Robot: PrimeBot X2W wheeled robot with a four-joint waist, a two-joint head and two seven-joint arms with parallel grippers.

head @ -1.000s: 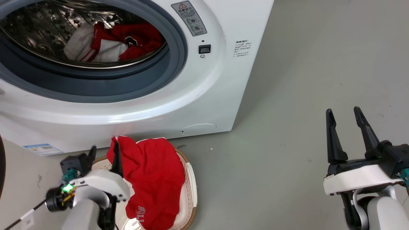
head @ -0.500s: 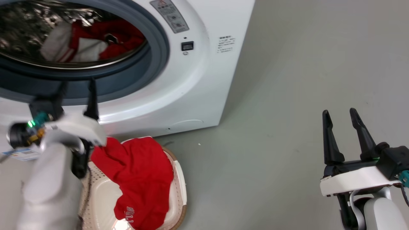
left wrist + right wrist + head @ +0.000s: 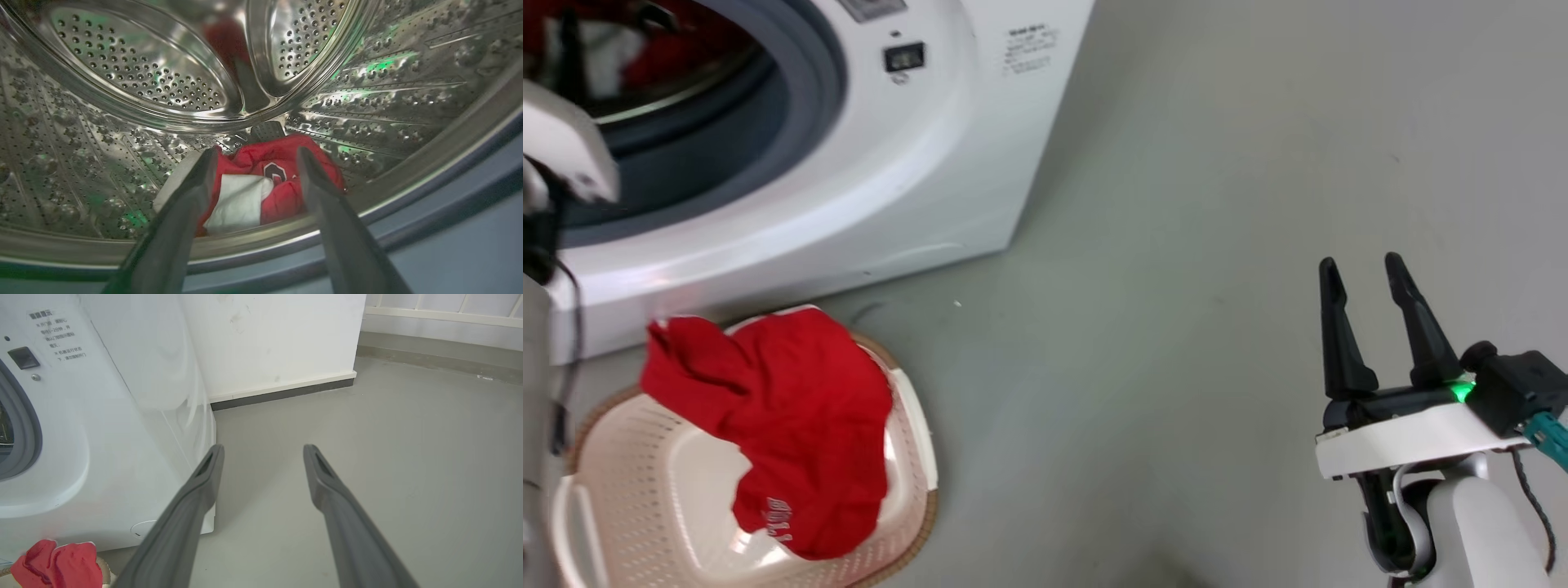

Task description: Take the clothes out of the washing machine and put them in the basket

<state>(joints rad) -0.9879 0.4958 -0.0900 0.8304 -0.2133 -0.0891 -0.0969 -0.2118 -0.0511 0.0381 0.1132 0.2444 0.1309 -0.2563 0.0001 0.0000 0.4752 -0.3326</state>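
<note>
The washing machine (image 3: 915,163) stands at the upper left with its porthole open. In the left wrist view my left gripper (image 3: 255,157) is open at the porthole's lip, pointing into the steel drum (image 3: 143,73). Red and white clothes (image 3: 261,188) lie on the drum floor just beyond the fingertips, untouched. My left arm's white wrist (image 3: 560,143) shows at the head view's far left, in front of the porthole. One red garment (image 3: 784,416) with white lettering lies draped over the cream basket (image 3: 629,482) on the floor below the machine. My right gripper (image 3: 1368,273) hangs open and empty at the lower right.
Grey floor (image 3: 1176,286) stretches to the right of the machine and basket. In the right wrist view the open right gripper (image 3: 263,451) points at a white wall with a dark baseboard (image 3: 286,392) behind the washing machine (image 3: 122,416); the red garment (image 3: 57,567) shows at the lower left.
My left gripper rose from the basket to the porthole, leaving the red garment in the basket. The head camera turned, shifting the whole picture leftward. The right gripper stayed open.
</note>
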